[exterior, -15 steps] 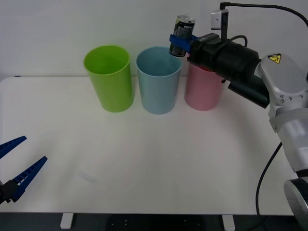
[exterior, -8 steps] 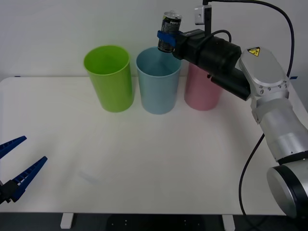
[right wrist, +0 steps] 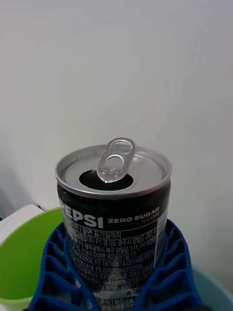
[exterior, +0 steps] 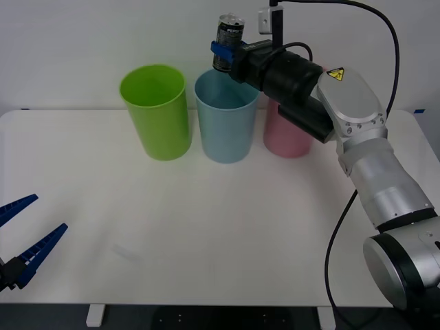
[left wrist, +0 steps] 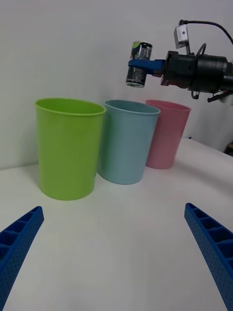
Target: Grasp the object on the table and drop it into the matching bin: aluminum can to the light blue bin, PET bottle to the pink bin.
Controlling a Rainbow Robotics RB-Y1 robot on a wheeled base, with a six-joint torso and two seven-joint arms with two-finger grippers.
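A white table [exterior: 206,234] stood before a pale wall. At top centre, the right gripper [exterior: 223,49] pinched the aluminum can [exterior: 227,42] above the light blue bin [exterior: 226,117]; the left gripper [exterior: 24,240] sat spread at lower left.

The white surface [exterior: 206,234] with rounded corners carried three tall tapered bins standing upright in a row along its far side, a lime green bin [exterior: 155,113] on the left, the light blue bin [exterior: 226,117] in the middle and the pink bin [exterior: 285,134] on the right.

front view high, looking down; left wrist view low, sharing light blue bin [exterior: 227,115]; right wrist view close
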